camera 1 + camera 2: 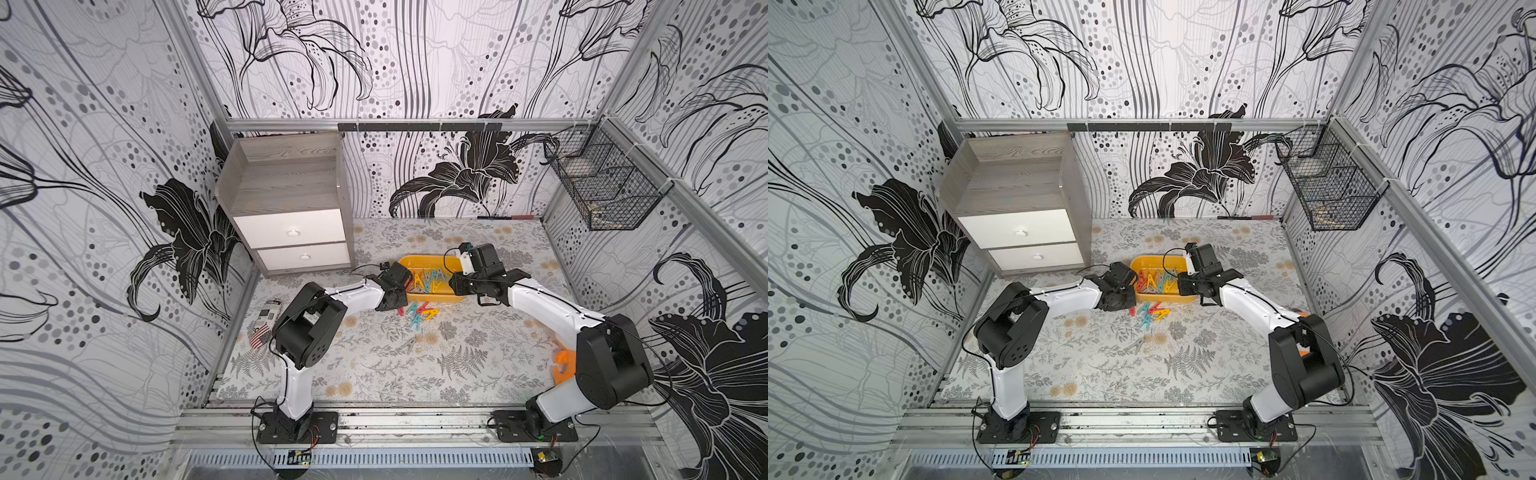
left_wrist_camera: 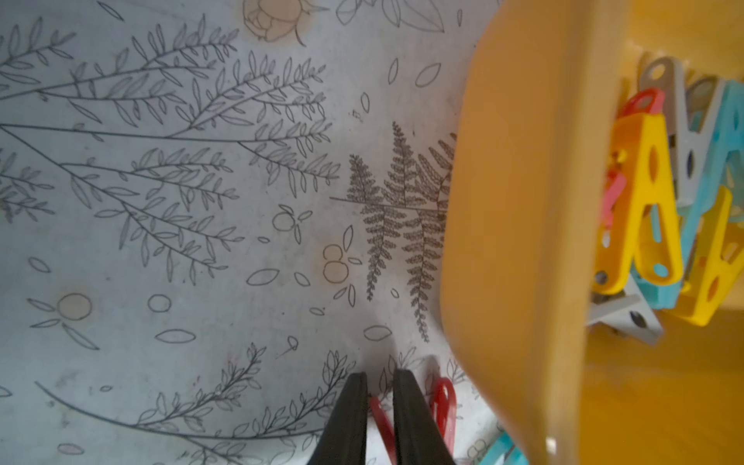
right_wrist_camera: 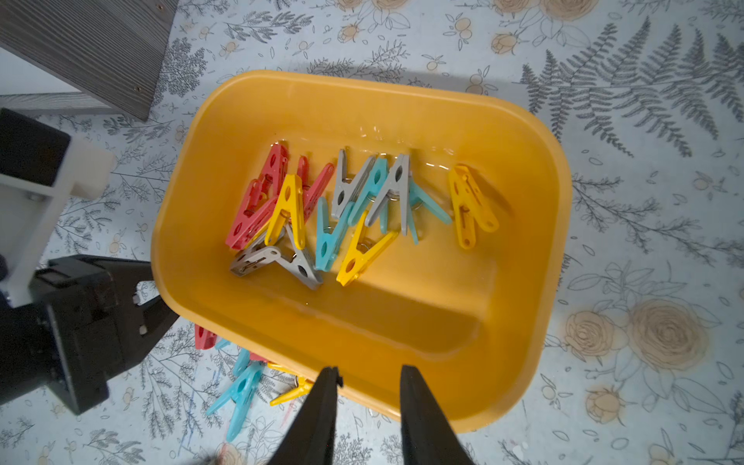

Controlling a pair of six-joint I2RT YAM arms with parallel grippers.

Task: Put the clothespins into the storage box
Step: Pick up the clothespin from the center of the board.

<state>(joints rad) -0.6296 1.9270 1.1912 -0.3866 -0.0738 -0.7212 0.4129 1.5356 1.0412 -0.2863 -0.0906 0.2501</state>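
The yellow-orange storage box (image 1: 424, 262) (image 1: 1154, 262) (image 3: 402, 322) sits mid-table and holds several clothespins (image 1: 428, 282) (image 3: 342, 209) in red, yellow, teal and grey. More clothespins (image 1: 419, 313) (image 1: 1152, 313) (image 3: 241, 382) lie on the cloth just in front of the box, and a grey one (image 1: 408, 344) lies farther forward. My left gripper (image 2: 380, 376) is down at the box's front left corner, its jaws still part open around a leg of a red clothespin (image 2: 443, 398). Above the box's right end, my right gripper (image 3: 370, 372) hangs open with nothing in it.
A grey wood cabinet (image 1: 291, 199) with white drawers stands at the back left. High on the right wall hangs a black wire basket (image 1: 602, 183). A flag-patterned can (image 1: 266, 324) lies by the left edge. An orange object (image 1: 563, 365) sits beside the right arm.
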